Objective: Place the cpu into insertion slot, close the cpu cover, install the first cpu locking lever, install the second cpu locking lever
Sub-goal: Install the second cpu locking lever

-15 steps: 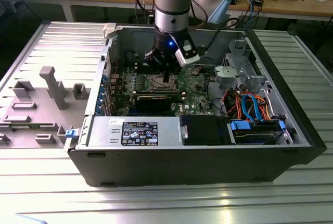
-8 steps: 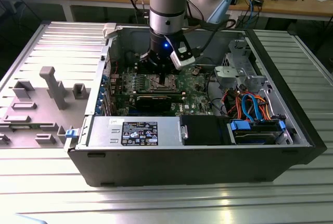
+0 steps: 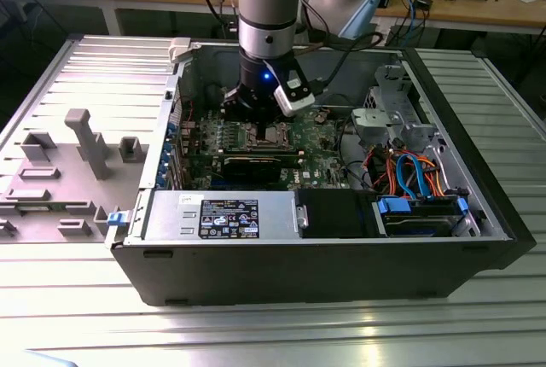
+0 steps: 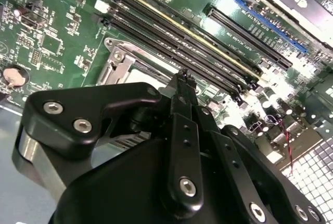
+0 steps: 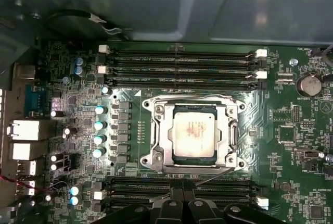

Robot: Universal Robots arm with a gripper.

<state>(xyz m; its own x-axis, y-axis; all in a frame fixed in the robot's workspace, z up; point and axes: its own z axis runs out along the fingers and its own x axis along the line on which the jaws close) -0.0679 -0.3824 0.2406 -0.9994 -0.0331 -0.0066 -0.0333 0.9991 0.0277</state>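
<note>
An open desktop computer case (image 3: 307,239) lies on its side on a ribbed metal table (image 3: 273,324), seen from above. 1 robot arm reaches down into it from the far side.

Nearest the wrist cameras, the black gripper (image 4: 183,81) hangs just above the motherboard (image 5: 291,130). In the second wrist view its 2 fingers meet at a narrow tip with no gap showing and nothing between them, so they look closed and empty. The tip sits beside a row of long black memory slots (image 4: 182,36).

Just beyond the fingertips in the first wrist view lies the insertion slot (image 5: 193,132). The cpu (image 5: 193,132), a flat silver-grey square, already rests inside it. The cpu cover (image 5: 158,130), a thin silver frame with a central window, lies flat around the chip. A thin wire locking lever (image 5: 213,176) runs along the near edge of the slot, slightly angled; whether it is latched cannot be told.

Judgement: the chip is light, rigid and fragile, with a smooth slippery top, best gripped by opposite edges. The lever is stiff, springy wire, best pushed near its free end.

Farther off, more memory slots (image 5: 182,67) line the board's far side, then the grey case wall.
</note>
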